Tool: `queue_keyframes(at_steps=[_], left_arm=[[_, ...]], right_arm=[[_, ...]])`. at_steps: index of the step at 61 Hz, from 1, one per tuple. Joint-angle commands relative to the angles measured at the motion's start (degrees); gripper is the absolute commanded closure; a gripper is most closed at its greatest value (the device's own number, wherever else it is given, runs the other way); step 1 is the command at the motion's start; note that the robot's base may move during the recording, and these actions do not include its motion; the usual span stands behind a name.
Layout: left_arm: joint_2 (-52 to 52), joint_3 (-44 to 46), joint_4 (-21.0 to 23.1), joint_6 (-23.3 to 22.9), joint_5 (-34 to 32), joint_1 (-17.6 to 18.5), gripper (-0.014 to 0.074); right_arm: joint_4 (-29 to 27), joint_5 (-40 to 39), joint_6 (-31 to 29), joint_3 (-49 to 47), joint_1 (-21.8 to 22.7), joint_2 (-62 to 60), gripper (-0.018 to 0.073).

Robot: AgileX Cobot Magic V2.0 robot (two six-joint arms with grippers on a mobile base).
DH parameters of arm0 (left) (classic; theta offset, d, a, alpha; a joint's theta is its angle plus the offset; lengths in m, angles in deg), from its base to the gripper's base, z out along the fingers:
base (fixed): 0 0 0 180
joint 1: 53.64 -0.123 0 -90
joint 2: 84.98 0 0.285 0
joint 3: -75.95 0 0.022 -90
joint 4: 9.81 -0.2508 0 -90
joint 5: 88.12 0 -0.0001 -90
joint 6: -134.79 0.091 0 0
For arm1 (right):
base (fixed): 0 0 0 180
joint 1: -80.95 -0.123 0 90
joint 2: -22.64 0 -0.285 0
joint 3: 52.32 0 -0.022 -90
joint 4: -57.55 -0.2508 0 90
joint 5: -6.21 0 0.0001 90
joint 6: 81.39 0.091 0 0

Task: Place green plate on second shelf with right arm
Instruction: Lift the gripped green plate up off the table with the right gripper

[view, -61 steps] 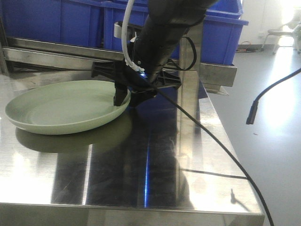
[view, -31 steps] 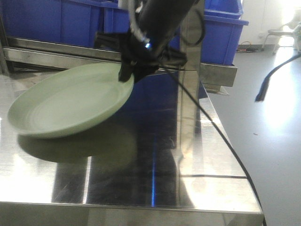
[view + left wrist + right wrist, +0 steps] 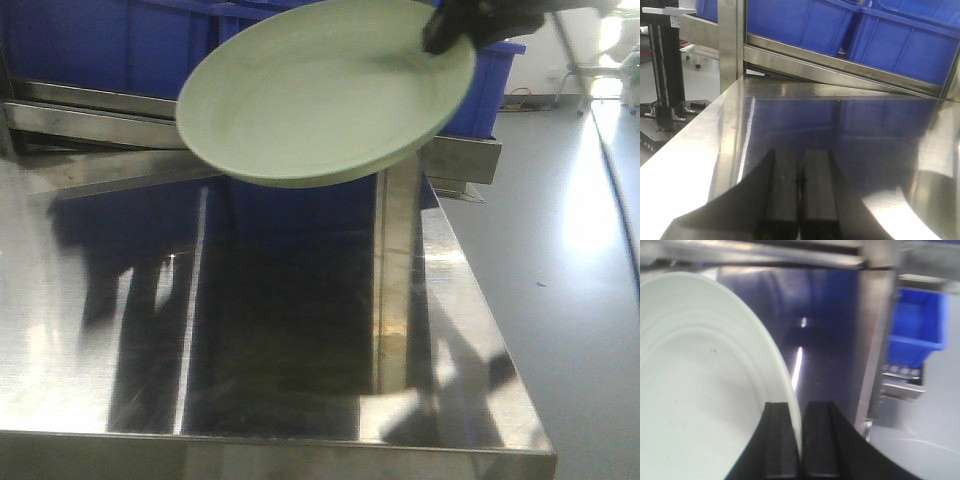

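The pale green plate (image 3: 320,95) hangs tilted in the air above the steel shelf surface (image 3: 250,330), near the top of the front view. My right gripper (image 3: 440,35) is shut on its right rim at the top right. In the right wrist view the plate (image 3: 695,390) fills the left side and its rim is pinched in the right gripper (image 3: 799,410), between the two black fingers. My left gripper (image 3: 799,177) is shut and empty, low over the steel surface (image 3: 790,115).
Blue plastic bins (image 3: 110,45) stand on a steel rack behind the surface. A steel upright post (image 3: 400,200) rises at the right. The surface's front edge (image 3: 280,440) and right edge drop off to grey floor (image 3: 560,250). A black stand (image 3: 665,75) is at far left.
The right gripper lifted the plate off the steel surface and carried it up and to the right, tilted. The arm now sits mostly out of the front view's top edge.
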Motion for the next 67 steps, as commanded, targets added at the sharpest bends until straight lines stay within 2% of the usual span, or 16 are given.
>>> queue_keyframes(at_steps=[1,15,37,52,67], left_arm=[[1.22,-2.29,0.27,0.01,-5.14,0.45,0.0472],[1.22,-2.29,0.27,0.01,-5.14,0.45,0.0472],[1.22,-2.29,0.27,0.01,-5.14,0.45,0.0472],[1.22,-2.29,0.27,0.01,-5.14,0.45,0.0472],[1.22,-2.29,0.27,0.01,-5.14,0.45,0.0472]], right_arm=[[0.46,-7.85,-0.10,3.68,2.65,-8.13,0.0503],[1.27,-11.33,-0.15,17.71,8.44,-20.68,0.0503],[9.15,-17.18,-0.15,34.54,13.30,-37.05,0.0503],[9.21,-17.41,-0.15,39.88,15.92,-43.45,0.0503],[9.21,-17.59,-0.15,40.48,16.71,-44.35,0.0503]])
